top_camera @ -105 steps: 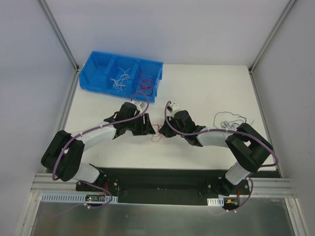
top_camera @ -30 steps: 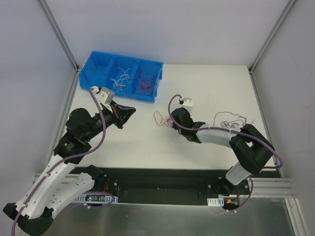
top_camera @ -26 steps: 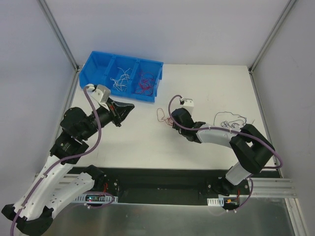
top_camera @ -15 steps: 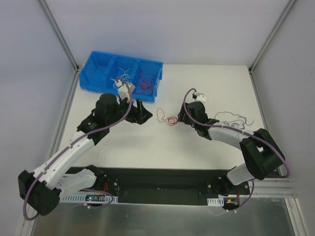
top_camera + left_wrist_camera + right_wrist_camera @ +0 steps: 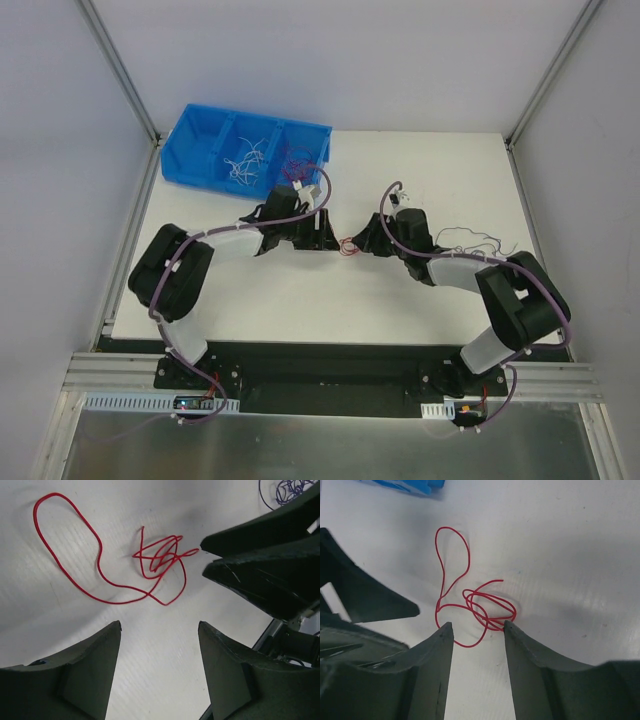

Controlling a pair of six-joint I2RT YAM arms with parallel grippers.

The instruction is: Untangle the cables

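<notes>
A tangled red cable (image 5: 348, 245) lies flat on the white table, between my two grippers. The left gripper (image 5: 333, 240) faces it from the left and is open with nothing between its fingers. In the left wrist view the red cable (image 5: 152, 560) lies just beyond the left gripper (image 5: 160, 625). The right gripper (image 5: 364, 243) faces it from the right, also open. In the right wrist view the red cable (image 5: 477, 605) lies at the tips of the right gripper (image 5: 477, 626), one loop touching a fingertip (image 5: 507, 626). Dark purple cables (image 5: 470, 240) lie by the right arm.
A blue bin (image 5: 195, 140) stands at the back left, with white wires (image 5: 245, 160) in its middle compartment and red and purple ones (image 5: 298, 165) in the right one. The two grippers' fingertips are very close together. Metal frame posts line both sides.
The left gripper has closed in on the red cable from near the bin; the right was already there. The left gripper was shut a few seconds ago and is open now.
</notes>
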